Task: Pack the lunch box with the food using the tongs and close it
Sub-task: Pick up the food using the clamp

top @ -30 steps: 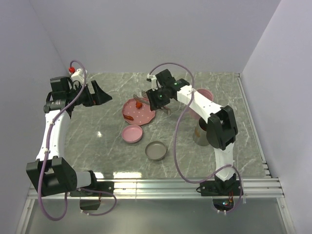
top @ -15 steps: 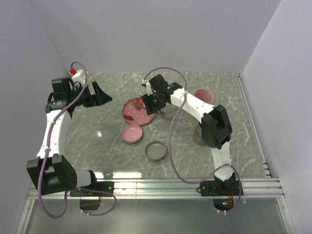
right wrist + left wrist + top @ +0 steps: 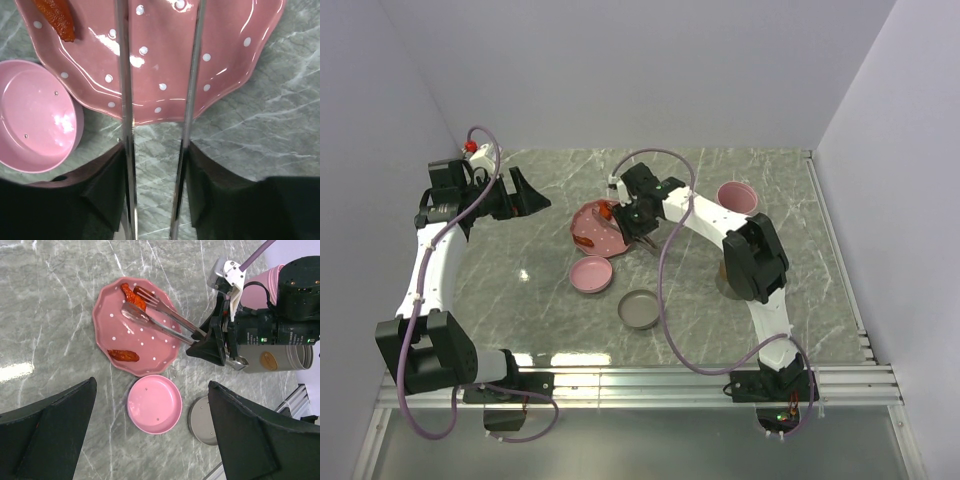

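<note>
Top external view: we note marbled bench. We see left claw spread wide, empty, hovering left of dotted plate. At right: pink tub, olive-grey tub. Near plate: pink lid, grey lid. We see right claw clamped on tongs, tips over plate by upper sausage; lower sausage apart.

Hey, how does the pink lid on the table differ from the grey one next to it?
Colour: the shallow round pink lid is bright pink; the shallow round grey lid is dull olive-grey. Place: the pink lid lies right beside the rim of the pink dotted plate; the grey lid lies farther from that plate, nearer the table's near edge. Shared: both lie flat on the marble table, hollow side up.
</note>
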Robot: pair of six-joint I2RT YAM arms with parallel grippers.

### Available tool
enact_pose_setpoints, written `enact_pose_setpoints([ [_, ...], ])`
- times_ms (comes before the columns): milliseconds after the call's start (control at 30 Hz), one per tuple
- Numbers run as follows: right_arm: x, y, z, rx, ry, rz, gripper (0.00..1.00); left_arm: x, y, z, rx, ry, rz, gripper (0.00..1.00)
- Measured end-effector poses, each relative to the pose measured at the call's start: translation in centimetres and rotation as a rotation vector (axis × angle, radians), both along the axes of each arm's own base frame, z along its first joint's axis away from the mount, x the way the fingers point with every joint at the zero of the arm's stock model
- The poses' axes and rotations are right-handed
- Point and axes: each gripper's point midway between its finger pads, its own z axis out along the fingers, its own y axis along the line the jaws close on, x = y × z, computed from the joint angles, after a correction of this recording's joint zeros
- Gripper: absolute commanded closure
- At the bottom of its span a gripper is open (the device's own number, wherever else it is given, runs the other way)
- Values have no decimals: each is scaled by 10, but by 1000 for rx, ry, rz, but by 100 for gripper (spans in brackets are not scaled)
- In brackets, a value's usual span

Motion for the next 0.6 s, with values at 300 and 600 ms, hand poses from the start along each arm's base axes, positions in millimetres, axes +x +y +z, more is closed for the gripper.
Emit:
enact_pose_setpoints([
  [300,-7,-4,-3,-11,8,10,64,0,0,0,0,1,0,1],
  [600,-23,-12,50,44,-53,49,70,0,0,0,0,2,0,1],
])
